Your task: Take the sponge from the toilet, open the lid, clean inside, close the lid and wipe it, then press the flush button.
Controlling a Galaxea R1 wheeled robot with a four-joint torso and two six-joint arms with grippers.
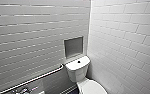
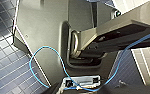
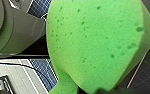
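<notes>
Bright green porous foam sponge (image 3: 96,42), just one, rounded and pitted, hangs right at the wrist cam with the right gripper (image 3: 103,91) clamped on it. Left gripper: can't tell. In the head view, one glossy white ceramic toilet (image 1: 77,71) sits at 5 o'clock with its smooth oval lid (image 1: 93,88) down. One chrome grab rail (image 1: 33,78) runs at 8.

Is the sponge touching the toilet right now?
Apart. In the right wrist view the sponge hangs over dark floor tiles, no white ceramic against it; the head view shows the toilet with plain white tank top and lid.
</notes>
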